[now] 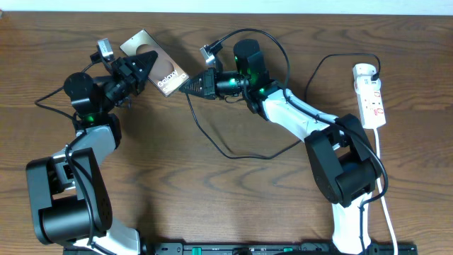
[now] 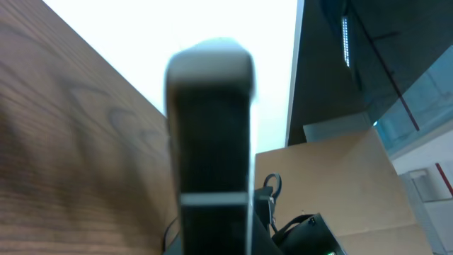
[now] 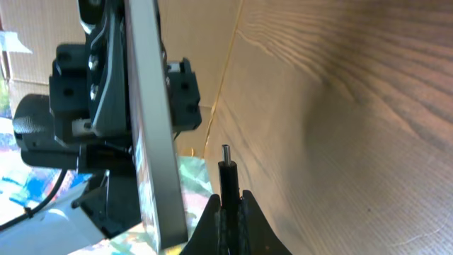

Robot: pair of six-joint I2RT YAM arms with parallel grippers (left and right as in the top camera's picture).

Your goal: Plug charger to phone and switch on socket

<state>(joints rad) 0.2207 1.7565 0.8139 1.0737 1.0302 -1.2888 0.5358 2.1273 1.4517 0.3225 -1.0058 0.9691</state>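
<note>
Our right gripper (image 3: 228, 205) pinches the charger (image 3: 225, 170) by its plug, probably stiff but delicate, just behind the tip, which points ahead at the slick-looking phone (image 1: 167, 74) clamped in our left gripper (image 1: 144, 66).

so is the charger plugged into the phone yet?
Out. The charger plug tip sits bare in the right gripper, a gap from the phone edge.
</note>
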